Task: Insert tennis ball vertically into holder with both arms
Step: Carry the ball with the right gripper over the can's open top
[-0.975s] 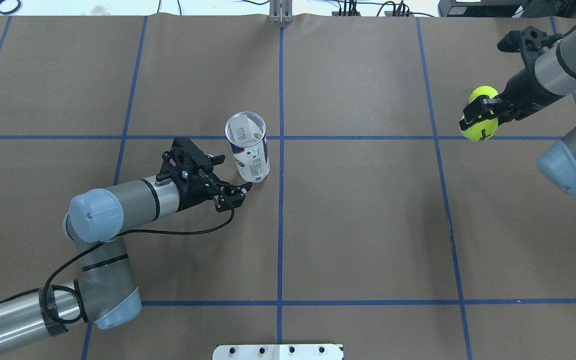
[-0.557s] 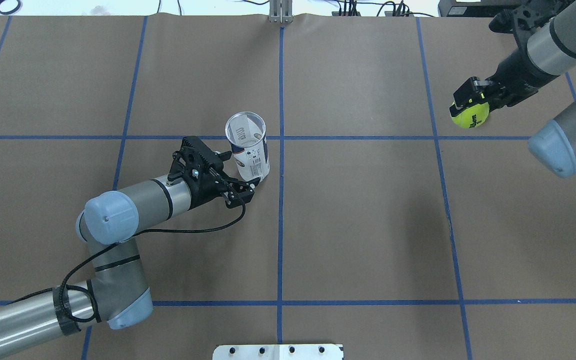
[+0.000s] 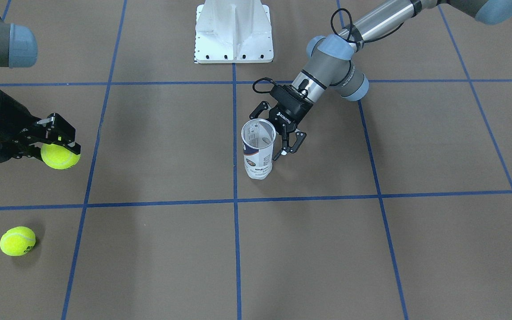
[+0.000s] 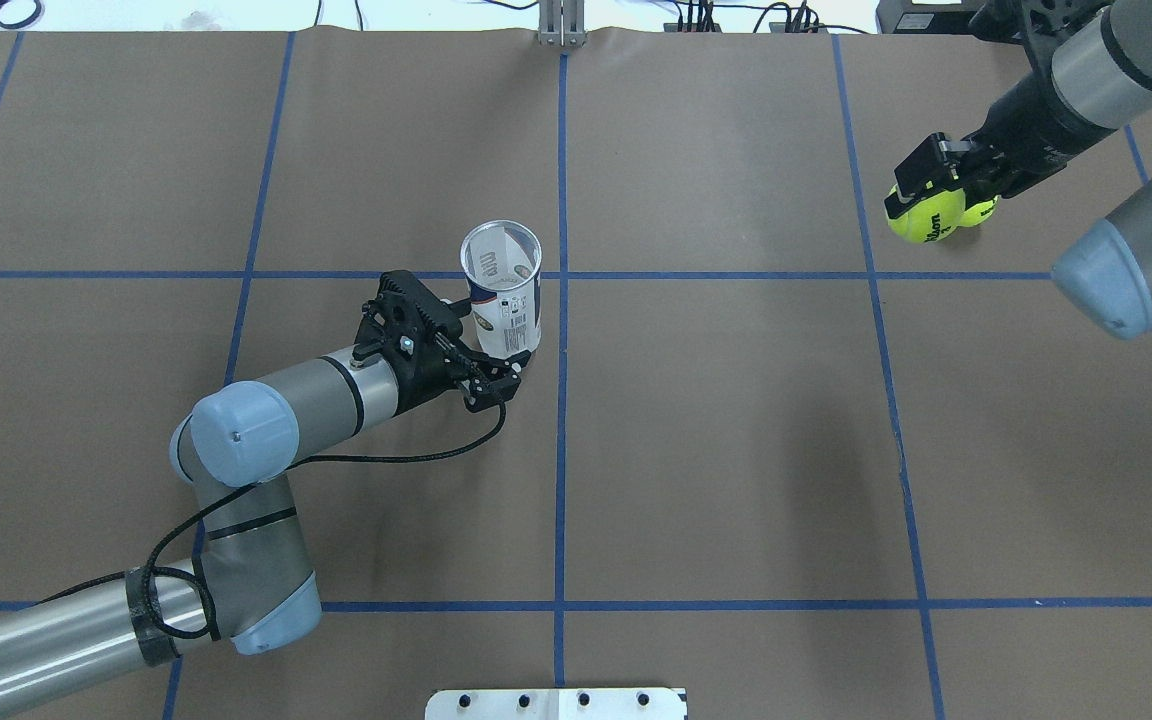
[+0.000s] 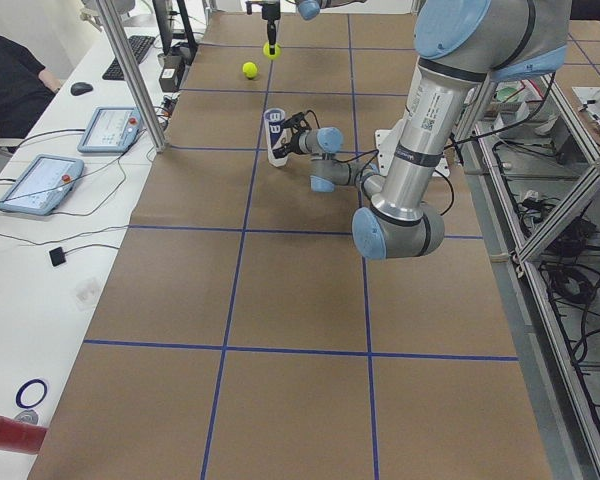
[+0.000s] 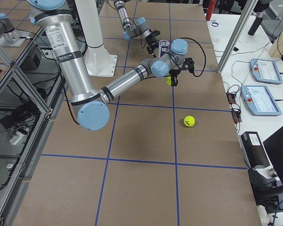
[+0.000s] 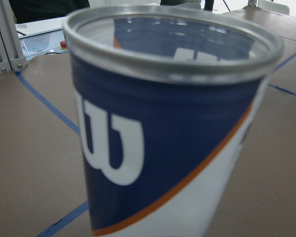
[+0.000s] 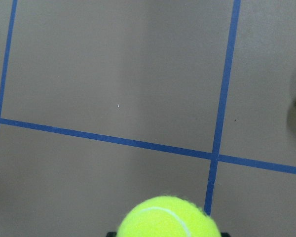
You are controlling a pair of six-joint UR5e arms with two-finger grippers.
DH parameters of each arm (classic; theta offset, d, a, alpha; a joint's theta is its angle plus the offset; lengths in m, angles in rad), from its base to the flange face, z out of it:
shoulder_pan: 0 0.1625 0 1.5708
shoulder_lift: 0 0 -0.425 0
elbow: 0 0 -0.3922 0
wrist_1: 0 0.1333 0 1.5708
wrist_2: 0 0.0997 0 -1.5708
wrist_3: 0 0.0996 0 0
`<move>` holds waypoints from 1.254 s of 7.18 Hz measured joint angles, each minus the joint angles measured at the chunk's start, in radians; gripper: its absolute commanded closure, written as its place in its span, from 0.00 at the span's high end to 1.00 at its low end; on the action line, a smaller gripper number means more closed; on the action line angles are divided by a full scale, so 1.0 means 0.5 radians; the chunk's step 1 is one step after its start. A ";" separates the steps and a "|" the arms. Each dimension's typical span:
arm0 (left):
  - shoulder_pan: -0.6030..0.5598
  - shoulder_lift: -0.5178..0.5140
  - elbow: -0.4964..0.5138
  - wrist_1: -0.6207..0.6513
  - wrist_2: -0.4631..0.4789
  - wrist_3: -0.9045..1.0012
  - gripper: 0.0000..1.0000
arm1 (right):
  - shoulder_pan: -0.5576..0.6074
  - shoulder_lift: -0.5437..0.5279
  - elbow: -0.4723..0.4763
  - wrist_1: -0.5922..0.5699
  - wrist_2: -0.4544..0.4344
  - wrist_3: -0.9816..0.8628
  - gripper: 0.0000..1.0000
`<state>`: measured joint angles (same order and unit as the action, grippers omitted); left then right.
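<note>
The holder [image 4: 503,300] is standing upright on the table [image 4: 736,450], mouth open to the ceiling, right by the crossing of the blue tape lines [image 4: 562,420] and just to the robot's left of the centre line. The left pincer [image 4: 484,345] is sitting partway up its side with its fingers spread wide. One finger [image 3: 290,143] is showing beside the can and the other is reaching round the far side. Whether either is touching the plastic, I cannot tell. The left wrist view is filling up with the navy label and that big white "W", so it is very close.

Over on the robot's right, well apart from the holder, the right pincer [image 3: 60,144] is pinching a tennis ball [image 3: 60,158] from above and is holding it over the table. A second ball [image 3: 17,241] is lying loose on the table near that side. The white pedestal [image 3: 234,31] is sitting at the robot's edge of the table, on the centre line.
</note>
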<state>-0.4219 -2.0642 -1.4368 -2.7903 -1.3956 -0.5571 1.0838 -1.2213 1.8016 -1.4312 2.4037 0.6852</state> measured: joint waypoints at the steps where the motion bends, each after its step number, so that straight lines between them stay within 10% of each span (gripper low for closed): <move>1: 0.000 -0.001 0.004 0.000 0.001 0.001 0.99 | 0.001 0.005 0.019 -0.002 0.006 0.001 0.00; 9: -0.006 -0.108 0.121 0.009 0.106 0.007 0.99 | -0.054 0.203 0.135 -0.220 0.009 0.145 0.00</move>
<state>-0.4251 -2.1182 -1.3764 -2.7857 -1.3427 -0.5538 1.0565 -1.1197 1.8690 -1.5413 2.4084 0.7576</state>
